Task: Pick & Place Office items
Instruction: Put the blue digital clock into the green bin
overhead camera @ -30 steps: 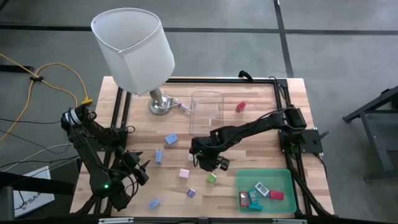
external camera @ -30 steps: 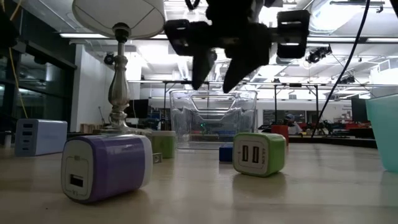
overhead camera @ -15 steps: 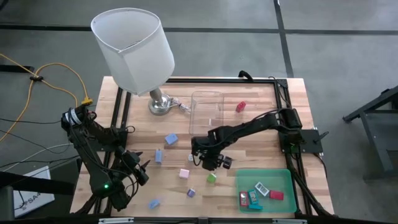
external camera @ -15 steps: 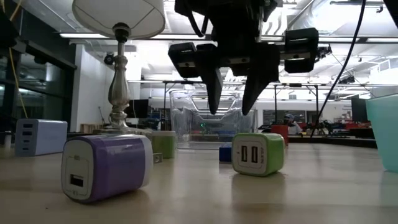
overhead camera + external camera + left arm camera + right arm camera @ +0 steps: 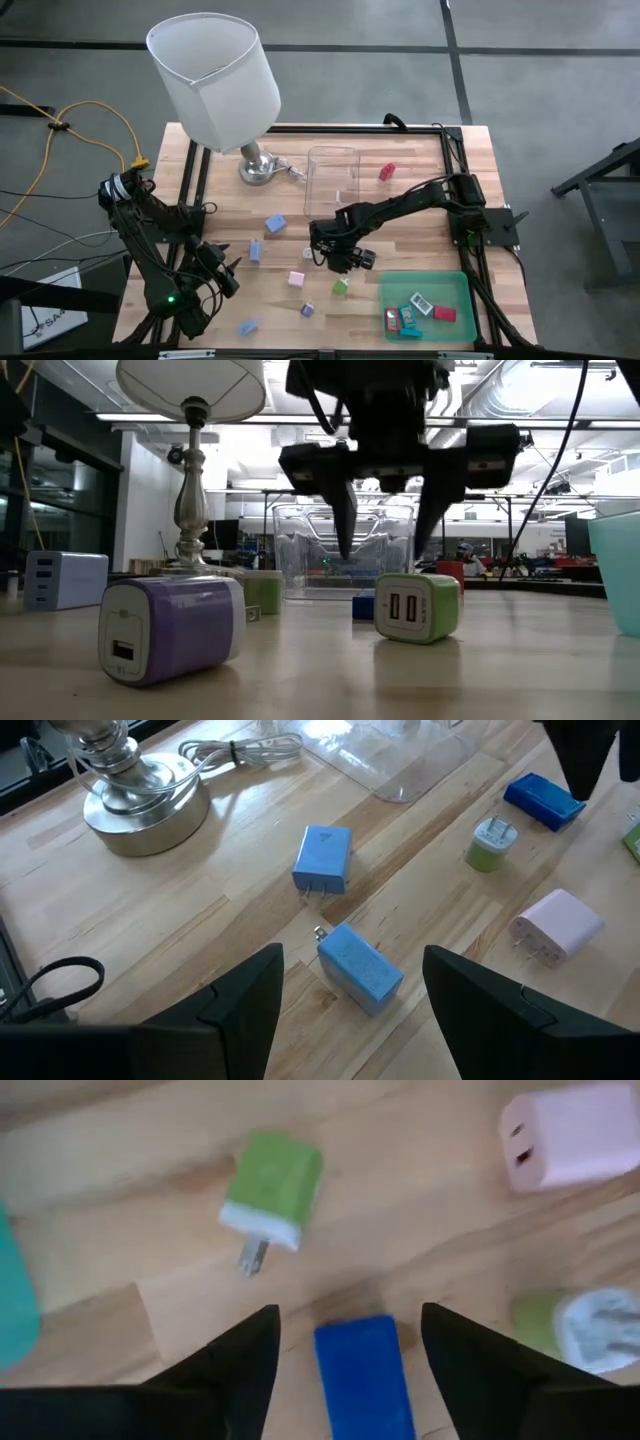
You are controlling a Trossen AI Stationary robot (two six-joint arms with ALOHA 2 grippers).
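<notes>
High view. We see the right gripper (image 5: 335, 258) at centre frame, over the table (image 5: 410, 215), just below the clear box (image 5: 333, 180). The left gripper (image 5: 222, 275) waits at lower left. Loose items lie around: a red one (image 5: 387, 172) upper right of the box, a light blue one (image 5: 274, 224) left of centre, a pink one (image 5: 296, 279), a green one (image 5: 341, 287) and a purple one (image 5: 307, 310) below centre. The green tray (image 5: 458, 290) at lower right holds several more. A lamp (image 5: 216, 80) fills the upper left.

Low view. Here we see the right gripper's fingers (image 5: 343, 520) hanging spread apart above the table, clear of it, with a small blue block (image 5: 363, 607) below them, beside the green charger (image 5: 417, 607). A purple charger (image 5: 172, 630) sits at lower left.

Left wrist view. We see the left gripper's fingers (image 5: 240, 1010) spread wide and empty, with two light blue plugs (image 5: 324, 859) ahead.

Right wrist view. Here the blue block (image 5: 365, 1376) shows lying between the parted fingers (image 5: 232, 1370), untouched, with a green plug (image 5: 271, 1187) and a pink charger (image 5: 570, 1134) beyond.
</notes>
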